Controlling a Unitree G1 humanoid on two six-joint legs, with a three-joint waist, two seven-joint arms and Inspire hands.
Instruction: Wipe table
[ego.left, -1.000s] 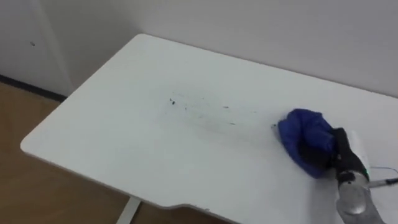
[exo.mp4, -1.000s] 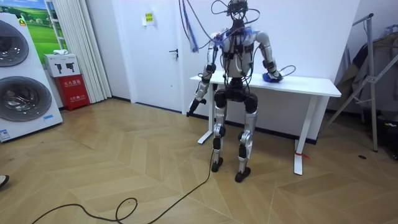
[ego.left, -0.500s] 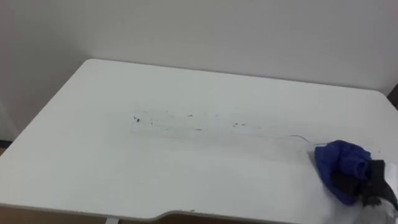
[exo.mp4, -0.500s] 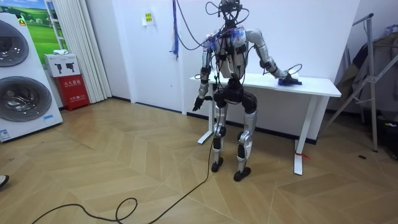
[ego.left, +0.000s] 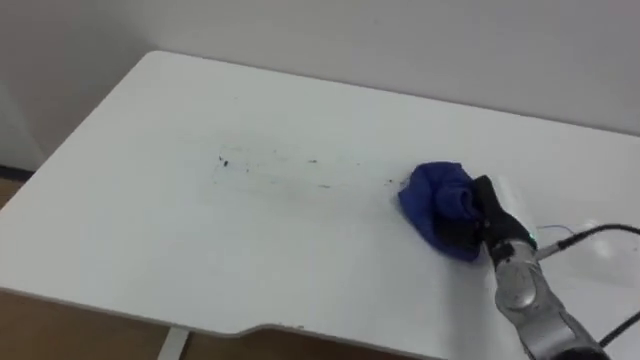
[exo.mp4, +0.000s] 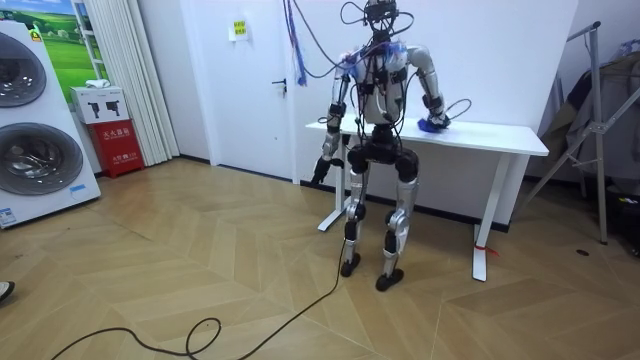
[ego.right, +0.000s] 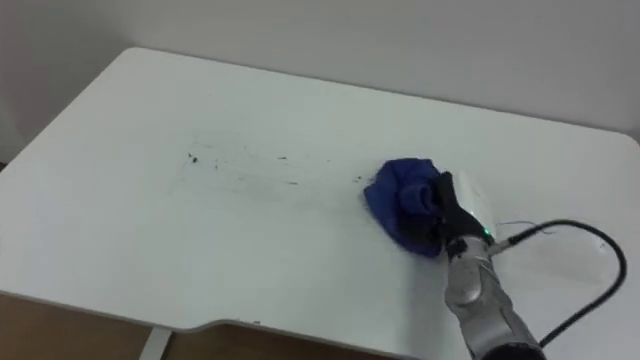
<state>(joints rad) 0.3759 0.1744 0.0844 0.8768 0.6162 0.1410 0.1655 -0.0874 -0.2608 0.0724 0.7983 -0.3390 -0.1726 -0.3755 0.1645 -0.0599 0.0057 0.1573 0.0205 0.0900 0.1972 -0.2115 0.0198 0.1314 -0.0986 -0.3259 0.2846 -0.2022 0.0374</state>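
Stands with right arm stretched forward, right robot hand (ego.left: 486, 218) clamped on cloth (ego.left: 435, 196), wrist low; lets left robot hand (exo.mp4: 322, 170) hang beside thigh.

Stacked at the room view's left edge: two washing machines (exo.mp4: 33, 150), a red box (exo.mp4: 118, 146) just beside. Farther back, a white door (exo.mp4: 250, 90). At the right, a metal stand (exo.mp4: 592, 125) on wooden floor (exo.mp4: 200, 285).

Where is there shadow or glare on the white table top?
Left eye view: soft even light on the table, no glare, a faint shadow beneath the blue cloth in the right hand. Room view: the table top is evenly lit.
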